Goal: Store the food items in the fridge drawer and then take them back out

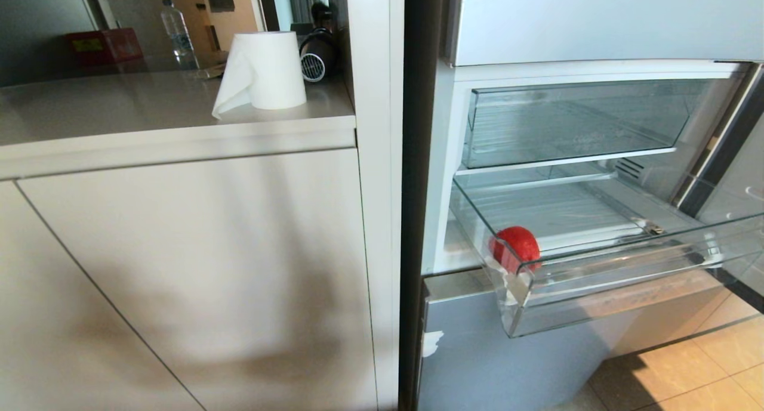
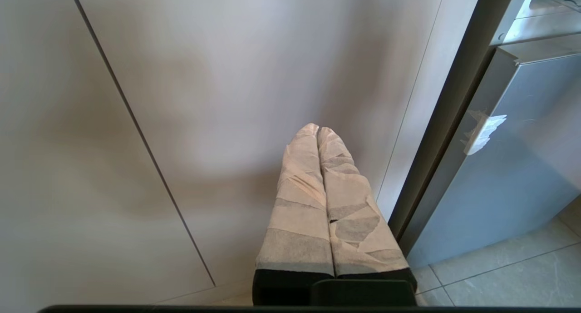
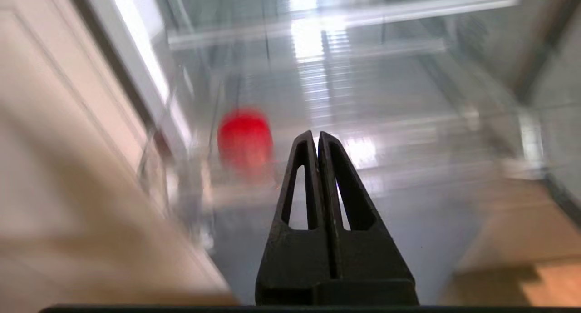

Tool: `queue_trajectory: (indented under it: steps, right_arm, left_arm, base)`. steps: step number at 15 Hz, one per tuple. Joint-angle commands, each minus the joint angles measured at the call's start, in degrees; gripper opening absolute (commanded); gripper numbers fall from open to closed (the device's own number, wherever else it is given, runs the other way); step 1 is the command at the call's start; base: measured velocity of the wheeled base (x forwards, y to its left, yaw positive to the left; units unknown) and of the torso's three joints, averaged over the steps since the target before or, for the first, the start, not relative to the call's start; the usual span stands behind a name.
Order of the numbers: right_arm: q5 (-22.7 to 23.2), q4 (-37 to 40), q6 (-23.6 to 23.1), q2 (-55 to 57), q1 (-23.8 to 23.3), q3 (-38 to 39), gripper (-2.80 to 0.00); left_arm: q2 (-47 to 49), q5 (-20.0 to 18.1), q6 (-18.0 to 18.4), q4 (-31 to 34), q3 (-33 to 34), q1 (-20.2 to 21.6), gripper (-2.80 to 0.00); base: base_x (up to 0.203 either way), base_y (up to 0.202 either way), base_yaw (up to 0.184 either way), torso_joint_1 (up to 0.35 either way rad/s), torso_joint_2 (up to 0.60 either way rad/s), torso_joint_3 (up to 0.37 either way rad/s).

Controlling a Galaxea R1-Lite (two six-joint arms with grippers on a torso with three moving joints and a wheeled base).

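Observation:
One red, roundish food item lies in the near left corner of the pulled-out clear fridge drawer. The right wrist view shows the same red piece blurred behind the drawer's front lip. My right gripper hangs outside and below the drawer's front, black fingers pressed together and empty. My left gripper is parked low before the cabinet door, its taped fingers shut on nothing. Neither arm appears in the head view.
A taller clear bin sits on the shelf above the drawer. The grey lower fridge front lies beneath it. On the left stand a beige cabinet and a counter holding a paper roll. Tiled floor shows bottom right.

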Motion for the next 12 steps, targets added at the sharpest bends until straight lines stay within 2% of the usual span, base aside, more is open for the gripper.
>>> queue_trajectory:
  steps: [1,3,6,9,12]
  right_arm:
    - [-0.1,5.4,-1.9,-16.6,-0.7,9.0,-2.80]
    - [-0.3,9.5,-7.4,-24.2,-2.0,17.7,-2.80]
    - [-0.4,11.3,-11.6,-33.9,-3.6,25.4,-2.80]
    - [-0.5,13.7,-12.5,-41.0,-3.6,26.9,-2.80]
    - [-2.0,14.1,-12.4,-40.8,-3.7,27.1,-2.80]
  left_arm:
    - [0.0,0.0,0.0,0.0,0.0,0.0,-2.80]
    - [0.1,0.0,0.0,0.1,0.0,0.0,-2.80]
    - [0.0,0.0,0.0,0.1,0.0,0.0,-2.80]
    - [0.0,0.0,0.0,0.0,0.0,0.0,-2.80]
    - [0.0,0.0,0.0,0.0,0.0,0.0,-2.80]
  base:
    - [0.000,0.000,0.000,0.000,0.00,0.000]
    - [0.000,0.000,0.000,0.000,0.00,0.000]
    - [0.000,0.000,0.000,0.000,0.00,0.000]
    - [0.000,0.000,0.000,0.000,0.00,0.000]
    - [0.000,0.000,0.000,0.000,0.00,0.000]
